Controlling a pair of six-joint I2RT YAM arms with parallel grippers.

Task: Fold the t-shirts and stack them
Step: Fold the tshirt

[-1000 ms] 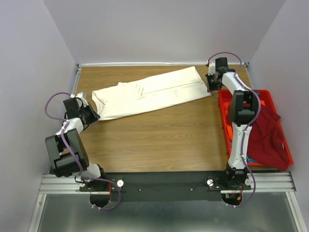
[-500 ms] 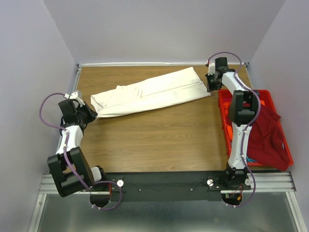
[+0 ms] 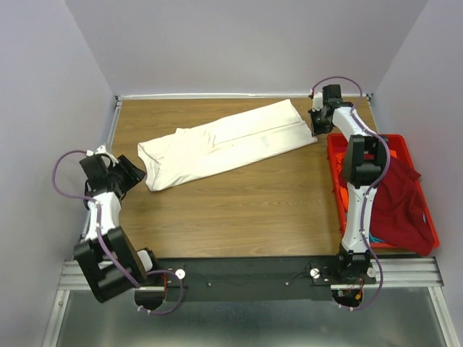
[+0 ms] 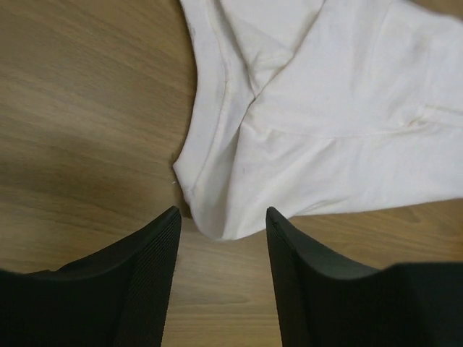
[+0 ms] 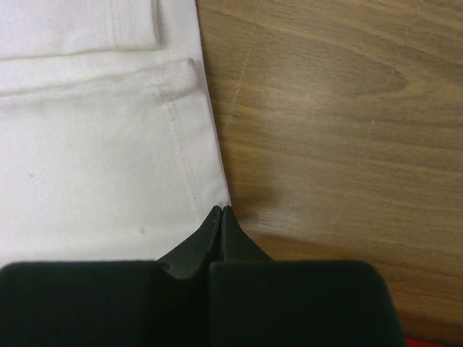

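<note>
A cream-white t-shirt (image 3: 224,141) lies in a long diagonal band across the back of the table. My left gripper (image 3: 136,172) stands open at its near-left end. In the left wrist view the shirt (image 4: 325,130) has its rounded tip just between my left gripper's (image 4: 222,217) fingertips, lying loose on the wood. My right gripper (image 3: 315,131) is shut on the shirt's far-right hem corner. The right wrist view shows the stitched hem (image 5: 94,144) running into the closed tips of that gripper (image 5: 221,210). A dark red t-shirt (image 3: 398,202) hangs over the crate, with orange cloth (image 3: 345,196) beside it.
The red plastic crate (image 3: 335,163) stands at the table's right edge, close to the right arm. The table's back rail (image 3: 217,95) runs behind the shirt. Bare wood (image 3: 239,210) lies between the shirt and the arm bases.
My left gripper has opened and let go of the shirt's left end, and that arm has risen a little. The released end has settled on the table. The right arm has not moved.
</note>
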